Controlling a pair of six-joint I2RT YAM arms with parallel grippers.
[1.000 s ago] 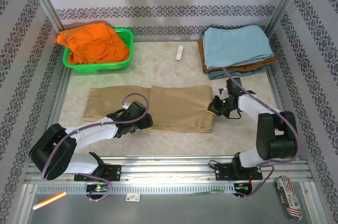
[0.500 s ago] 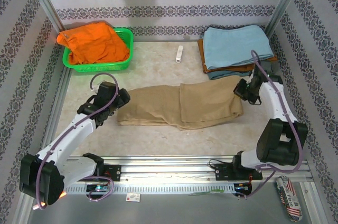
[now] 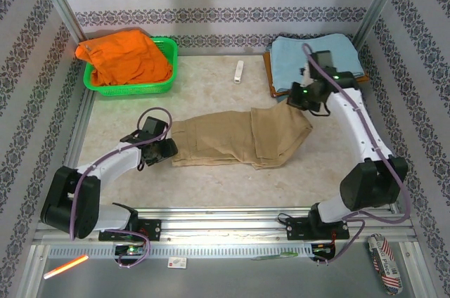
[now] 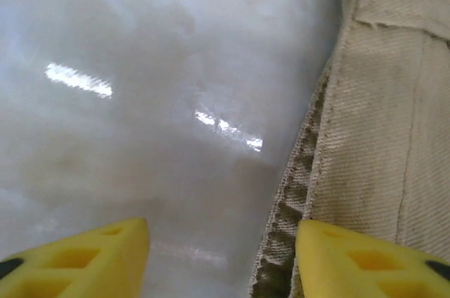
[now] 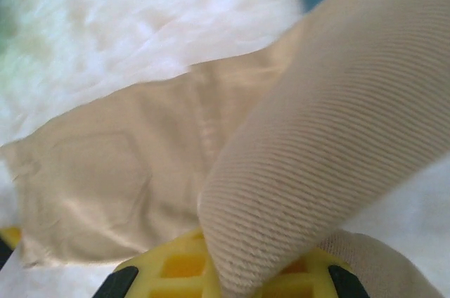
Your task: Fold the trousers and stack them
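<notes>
The khaki trousers (image 3: 232, 136) lie folded across the middle of the table. Their right end is lifted toward the back right. My right gripper (image 3: 295, 98) is shut on that end; in the right wrist view a ribbed fold of the trousers (image 5: 337, 115) runs down into the gripper (image 5: 232, 277). My left gripper (image 3: 167, 149) is low at the trousers' left edge. In the left wrist view its jaws (image 4: 221, 263) stand apart. One yellow fingertip (image 4: 365, 259) is over the hem of the trousers (image 4: 394, 101), and the other is over bare table.
A green basket (image 3: 167, 48) with an orange garment (image 3: 123, 59) stands at the back left. A light-blue folded cloth (image 3: 316, 59) on a brown one lies at the back right, just behind my right gripper. A small white object (image 3: 239, 71) lies between them. Metal posts flank the table.
My right gripper has carried the trousers' right end up and back toward the blue stack, dragging the whole garment rightward. My left gripper came off the cloth and now sits at its left edge, jaws narrower.
</notes>
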